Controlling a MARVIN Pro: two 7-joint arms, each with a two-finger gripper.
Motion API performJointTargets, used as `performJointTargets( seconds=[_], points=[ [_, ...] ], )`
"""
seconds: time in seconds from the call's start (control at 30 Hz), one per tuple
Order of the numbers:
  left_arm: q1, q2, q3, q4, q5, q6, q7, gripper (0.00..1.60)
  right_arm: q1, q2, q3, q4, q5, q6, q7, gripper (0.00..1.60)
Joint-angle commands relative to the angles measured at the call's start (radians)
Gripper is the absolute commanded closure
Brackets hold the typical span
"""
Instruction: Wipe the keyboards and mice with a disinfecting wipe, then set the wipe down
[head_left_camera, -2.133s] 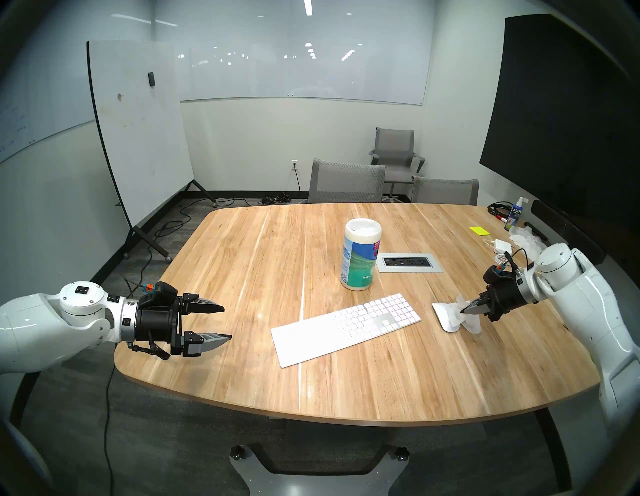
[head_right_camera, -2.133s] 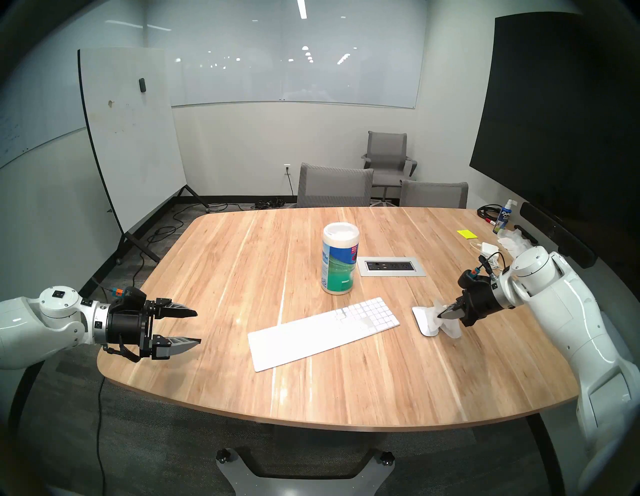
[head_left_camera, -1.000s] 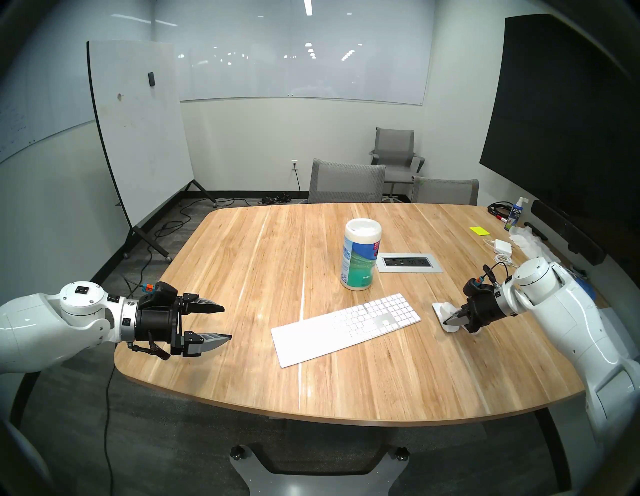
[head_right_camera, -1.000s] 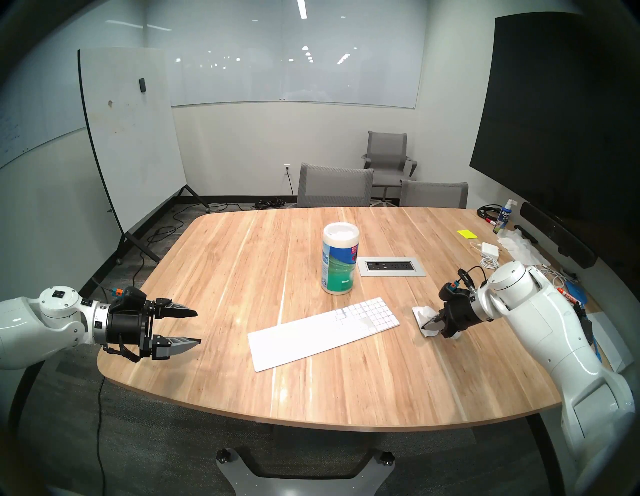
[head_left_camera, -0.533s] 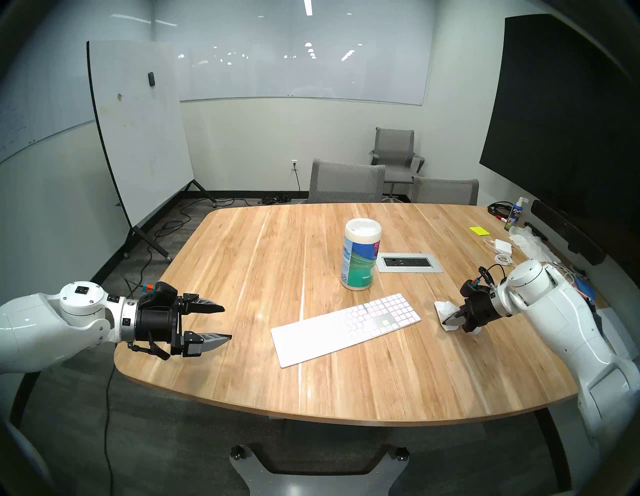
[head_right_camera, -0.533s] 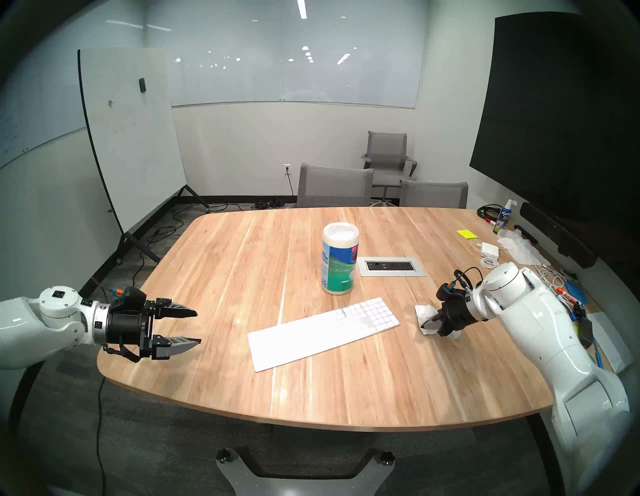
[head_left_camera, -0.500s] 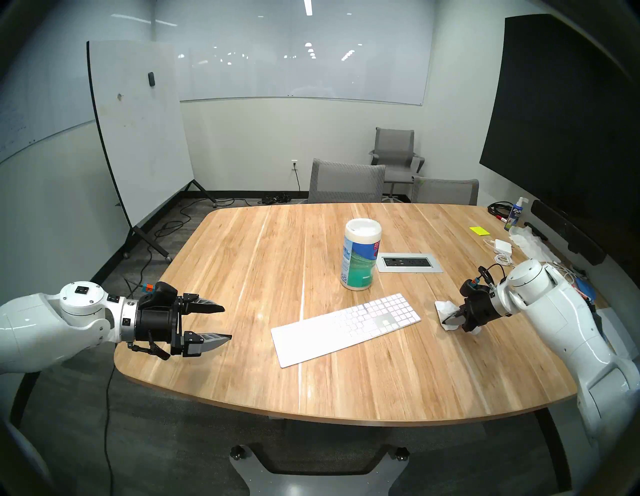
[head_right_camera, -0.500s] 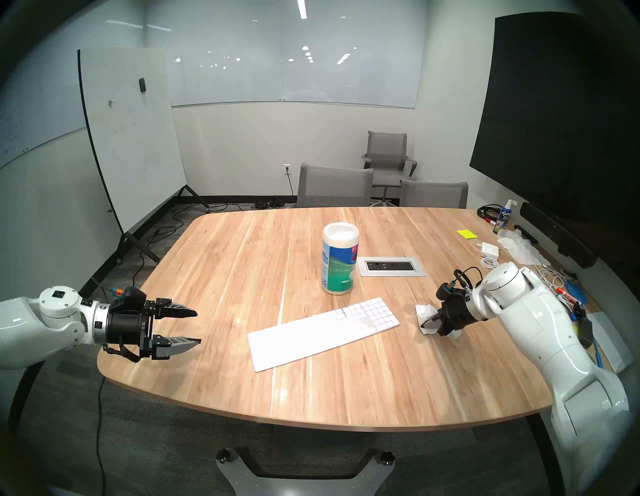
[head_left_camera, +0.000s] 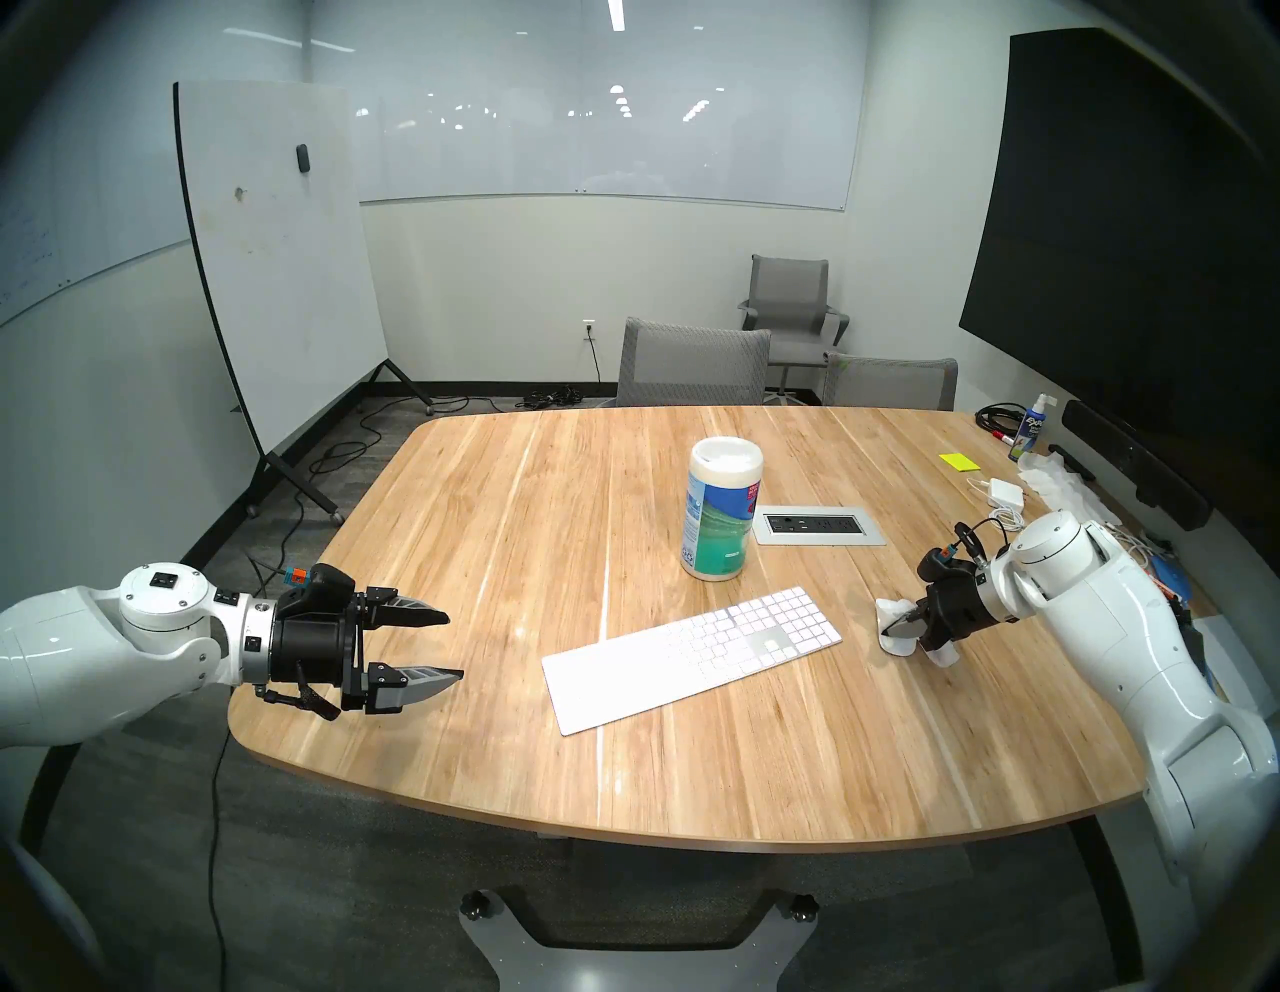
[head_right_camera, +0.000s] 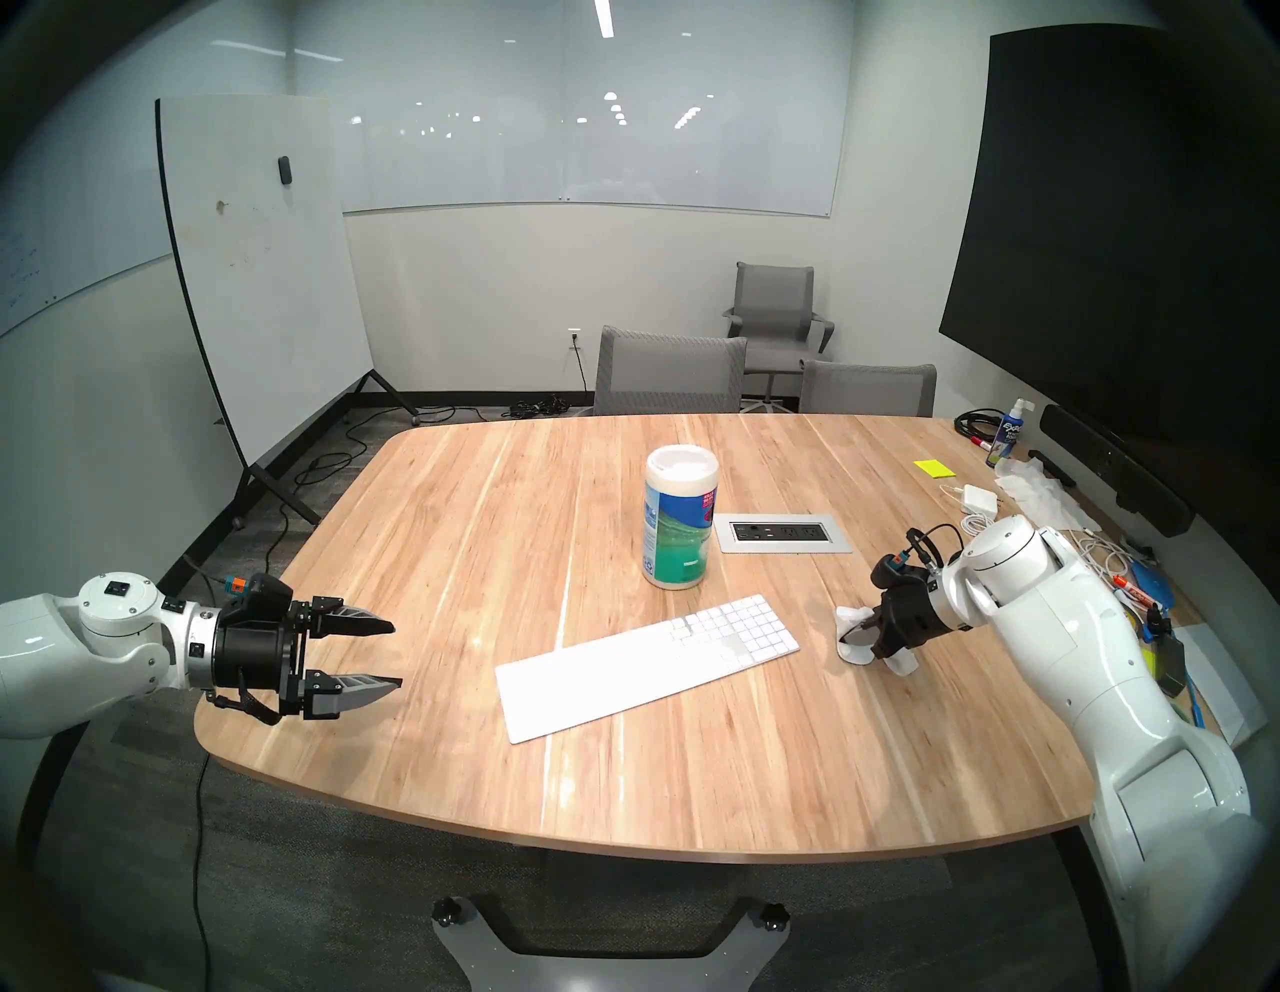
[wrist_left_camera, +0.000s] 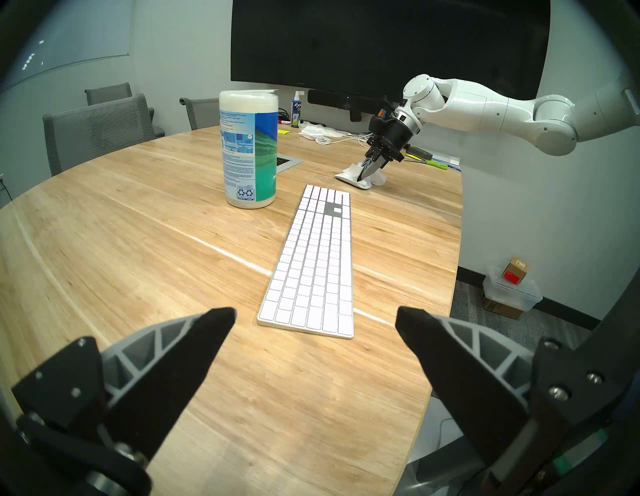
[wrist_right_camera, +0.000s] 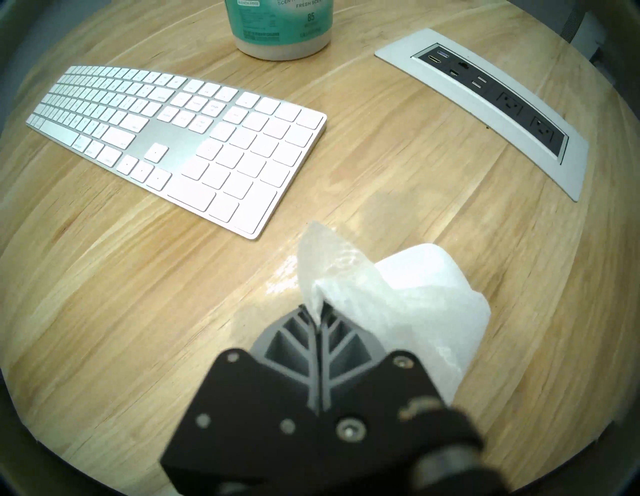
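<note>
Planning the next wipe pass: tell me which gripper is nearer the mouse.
Right. The right gripper, shut on the wipe, is over the mouse; the open left gripper hangs beyond the keyboard's left end.

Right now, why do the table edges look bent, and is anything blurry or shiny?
Fisheye lenses: in the head views the table rim bows and the corners go dark. In the right wrist view the right end effector base is out of focus, and a wet-looking sheen shows beside the wipe. In the same wrist view the keyboard keys glare pinkish white.
</note>
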Motion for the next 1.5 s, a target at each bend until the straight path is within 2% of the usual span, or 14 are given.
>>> performJointTargets(
  seconds=[0.0,0.83,1.47],
  points=[
    [-0.01,0.0,-0.01,-0.003,-0.004,-0.004,0.0,0.0,0.049,0.003,0.012,0.005,0.0,-0.003,0.005,1.6],
    [-0.011,0.0,-0.008,-0.003,-0.005,-0.004,0.0,0.0,0.102,-0.042,0.009,0.109,-0.058,-0.034,-0.035,1.6],
    [-0.012,0.0,-0.007,-0.003,-0.005,-0.004,0.0,0.0,0.137,-0.103,-0.002,0.224,-0.115,-0.09,-0.095,1.6]
  ],
)
